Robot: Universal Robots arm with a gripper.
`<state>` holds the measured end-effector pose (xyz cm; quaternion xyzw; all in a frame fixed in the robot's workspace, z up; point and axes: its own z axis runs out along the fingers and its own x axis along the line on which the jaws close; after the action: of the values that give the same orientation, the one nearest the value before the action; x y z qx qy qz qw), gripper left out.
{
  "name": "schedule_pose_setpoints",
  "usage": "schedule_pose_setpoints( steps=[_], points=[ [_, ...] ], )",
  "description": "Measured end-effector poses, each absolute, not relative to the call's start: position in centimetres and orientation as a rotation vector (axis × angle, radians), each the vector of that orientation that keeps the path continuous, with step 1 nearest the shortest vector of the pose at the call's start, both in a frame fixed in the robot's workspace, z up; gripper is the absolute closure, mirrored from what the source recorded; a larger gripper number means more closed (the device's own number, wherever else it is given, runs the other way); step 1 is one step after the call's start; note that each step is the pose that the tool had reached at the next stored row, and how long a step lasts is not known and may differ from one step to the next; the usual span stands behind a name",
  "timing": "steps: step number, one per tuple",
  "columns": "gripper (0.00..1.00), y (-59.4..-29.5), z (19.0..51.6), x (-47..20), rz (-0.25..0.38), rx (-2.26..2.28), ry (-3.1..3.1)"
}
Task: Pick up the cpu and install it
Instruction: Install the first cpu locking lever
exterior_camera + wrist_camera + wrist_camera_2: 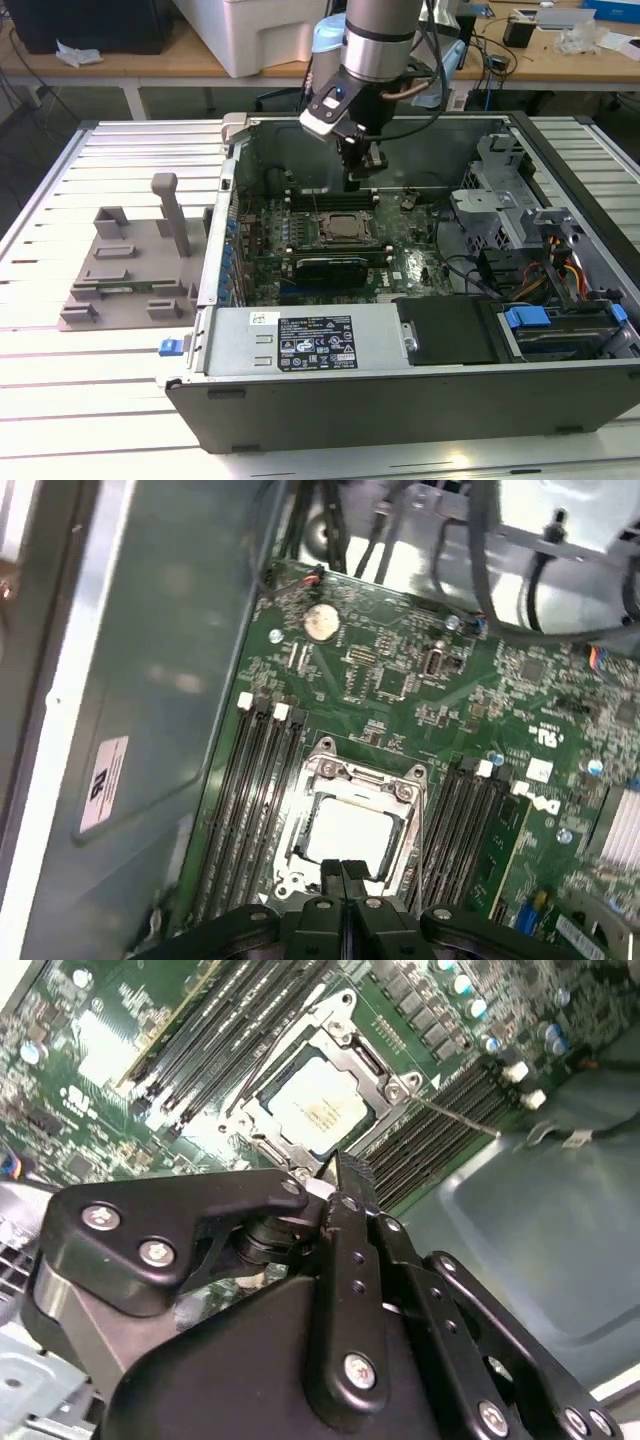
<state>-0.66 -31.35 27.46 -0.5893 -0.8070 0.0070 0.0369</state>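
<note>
CPU seated in the motherboard socket, gripper above it.

The cpu (322,1112) (348,832) lies flat inside the open socket frame (352,780), flanked by black memory slots (255,800). The gripper (362,163) hangs just over it, fingers pressed together, holding nothing. The open computer case (420,400) rests on a white slatted desk (90,400) beside a grey fixture (130,265); wooden workbenches (180,62) stand behind.
</note>
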Motion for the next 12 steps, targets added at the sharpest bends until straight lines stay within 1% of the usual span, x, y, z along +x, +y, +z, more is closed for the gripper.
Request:
schedule_pose_setpoints(
  steps=[3, 12],
  points=[
    [0.89, -31.35, 27.46, -0.66, 0.024, -1.606, -2.612],
    [0.89, -31.35, 27.46, -0.65, 0.026, -1.260, -2.792]
  ],
)
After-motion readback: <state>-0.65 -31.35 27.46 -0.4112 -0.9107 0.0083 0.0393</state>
